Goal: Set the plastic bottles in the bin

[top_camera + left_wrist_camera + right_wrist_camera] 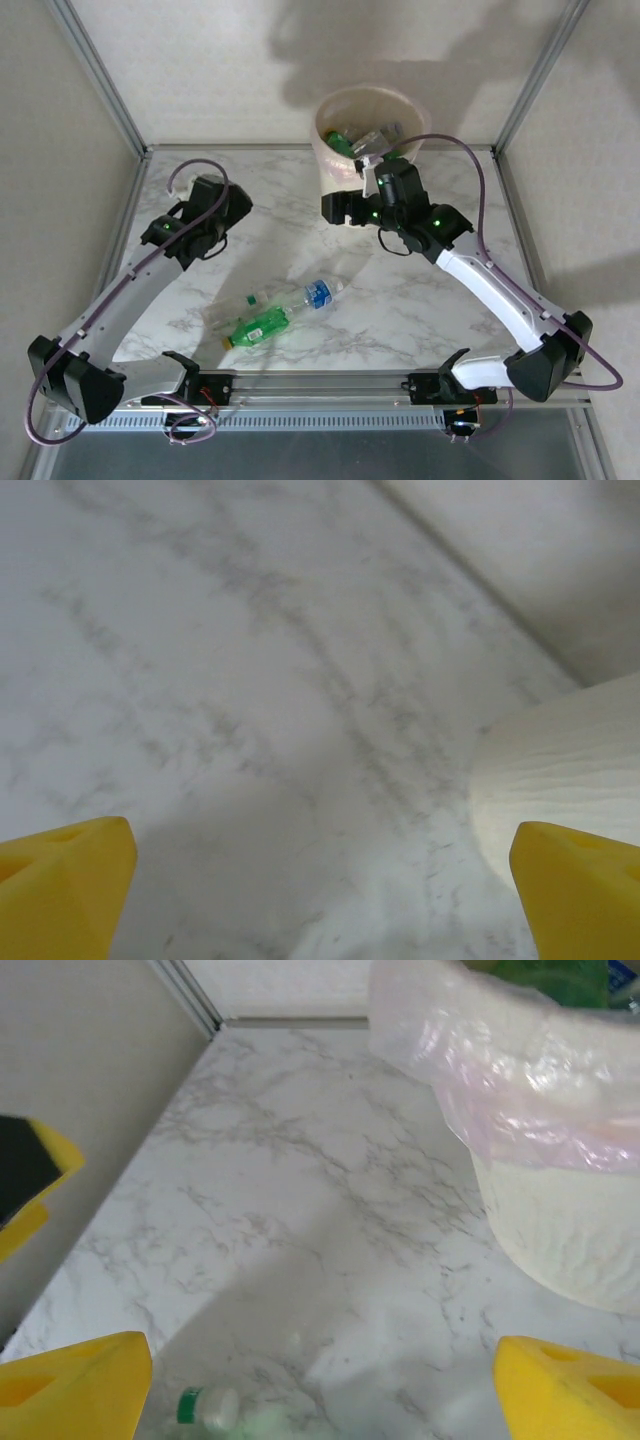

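Top external view: the bin (335, 178) is seen at the upper centre, standing on the marble table (450, 310), with a pinkish liner (328, 150) folded over its rim.
Bottles inside: green and clear bottles (342, 142) are seen piled in the bin.
Bottles on the table: three are seen lying on their sides at the lower centre, well apart from the bin. A blue-labelled bottle (316, 293) lies to the right, a green bottle (260, 326) with a yellow cap lies lower left of it, and a small clear bottle (258, 297) lies just above the green one. Whether they touch cannot be told.
Left arm: the left arm (130, 290) is stretched towards the upper left of the frame, away from all three bottles.
Right arm: the right arm (490, 280) is bent towards the centre, with its wrist just beside the bin's near wall.
Left wrist view: the left gripper (320, 900) is held over bare marble. Its yellow fingers (60, 880) are spread to both lower corners with nothing between them, and the bin's cream wall is seen at the right edge.
Right wrist view: the right gripper (320, 1390) is spread wide, with one yellow finger in each lower corner and nothing pinched. The bin and liner are seen at the upper right. A bottle cap with a green band (205, 1407) is seen on the table at the bottom edge, near the finger on the left of the frame.
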`<state>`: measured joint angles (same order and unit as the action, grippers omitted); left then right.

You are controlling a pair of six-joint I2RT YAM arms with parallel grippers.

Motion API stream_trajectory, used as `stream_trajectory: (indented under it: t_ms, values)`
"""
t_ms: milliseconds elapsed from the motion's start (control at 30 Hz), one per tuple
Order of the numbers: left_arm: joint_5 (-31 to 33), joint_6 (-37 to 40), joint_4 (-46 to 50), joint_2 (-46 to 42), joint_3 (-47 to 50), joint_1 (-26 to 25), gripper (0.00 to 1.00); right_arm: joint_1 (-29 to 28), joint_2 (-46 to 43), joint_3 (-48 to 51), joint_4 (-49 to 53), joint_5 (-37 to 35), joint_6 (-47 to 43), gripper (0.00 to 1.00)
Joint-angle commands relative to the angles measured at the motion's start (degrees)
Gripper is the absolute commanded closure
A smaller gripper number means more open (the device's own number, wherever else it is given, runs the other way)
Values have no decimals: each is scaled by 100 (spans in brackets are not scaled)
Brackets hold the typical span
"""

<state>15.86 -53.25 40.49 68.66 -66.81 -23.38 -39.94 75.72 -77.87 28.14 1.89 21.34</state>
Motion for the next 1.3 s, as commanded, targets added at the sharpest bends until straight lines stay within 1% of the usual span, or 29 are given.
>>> stream_trajectory:
  t_ms: [0, 133, 233, 333, 500, 633, 767, 933, 1000, 1033, 1133, 1267]
  values:
    - [-217, -915, 888, -268, 442, 130, 5, -180, -267, 83, -77, -208, -122, 11]
    - [-850, -1338, 930, -413, 963, 132, 7, -216, -269, 225, -182, -181, 33, 10]
    - [-1197, -1663, 974, -491, 1234, 107, 8, -287, -246, 360, -234, -193, 82, 9]
    - [-1492, -1806, 952, -586, 1404, 79, 9, -314, -214, 501, -259, -274, 152, 9]
    - [-1507, -2014, 1397, -758, 1478, 46, 9, -332, -172, 642, -384, -311, 274, 9]
    - [-1527, -2462, 1557, -867, 1631, -69, 8, -330, -157, 718, -423, -367, 315, 9]
    - [-1481, -2945, 1470, -1040, 1952, -187, 7, -338, -180, 798, -455, -350, 336, 8]
    - [-1488, -3785, 1322, -1144, 2272, -421, 5, -351, -178, 812, -426, -329, 355, 8]
    - [-1403, -4074, 1360, -1125, 2246, -567, 1, -355, -186, 814, -414, -352, 353, 7]
    - [-1393, -4194, 1344, -1119, 2270, -635, 0, -352, -181, 816, -412, -360, 354, 7]
    - [-1487, -4491, 1155, -1133, 2416, -732, 0, -348, -168, 808, -376, -369, 361, 7]
    - [-1584, -4694, 862, -1056, 2592, -783, 1, -350, -181, 798, -357, -382, 366, 7]
